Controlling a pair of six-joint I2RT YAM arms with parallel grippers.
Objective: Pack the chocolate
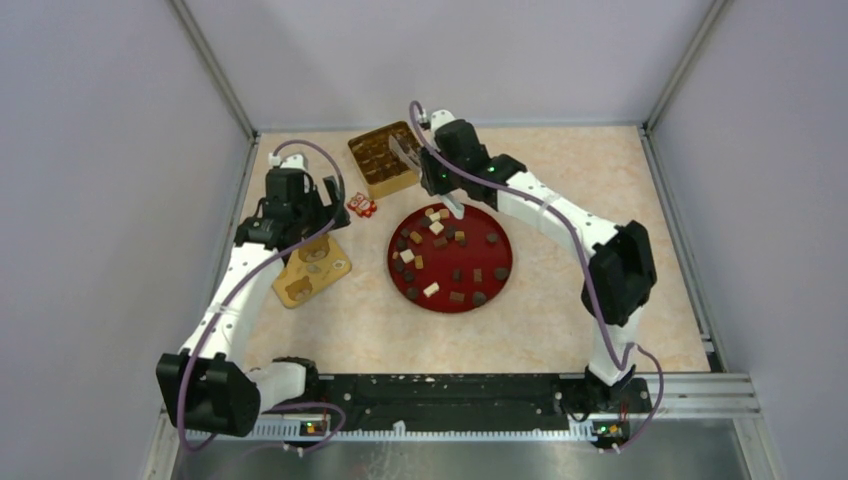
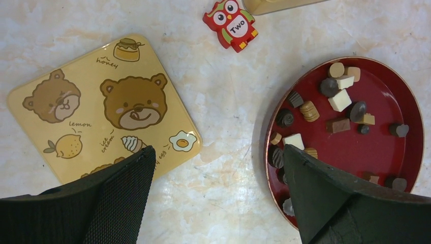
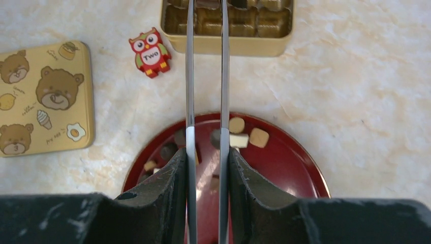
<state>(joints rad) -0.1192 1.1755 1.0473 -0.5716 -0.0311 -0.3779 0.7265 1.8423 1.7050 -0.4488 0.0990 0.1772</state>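
Observation:
Several chocolate pieces (image 1: 436,228), dark lumps and tan or white cubes, lie on a round red plate (image 1: 505,262). They also show in the left wrist view (image 2: 339,100) and the right wrist view (image 3: 258,137). My right gripper (image 1: 440,182) (image 3: 206,152) is shut on metal tongs (image 3: 189,76), above the plate's far edge. The tongs (image 1: 405,155) reach over the gold box (image 1: 383,158); their tips are above it. My left gripper (image 1: 310,215) (image 2: 218,152) is open and empty above the table, between lid and plate (image 2: 386,152).
The bear-printed tan lid (image 1: 312,268) (image 2: 101,109) lies flat left of the plate. A small red owl figure (image 1: 361,205) (image 2: 230,24) lies between the lid and the gold box (image 3: 226,44), which holds brown pieces in compartments.

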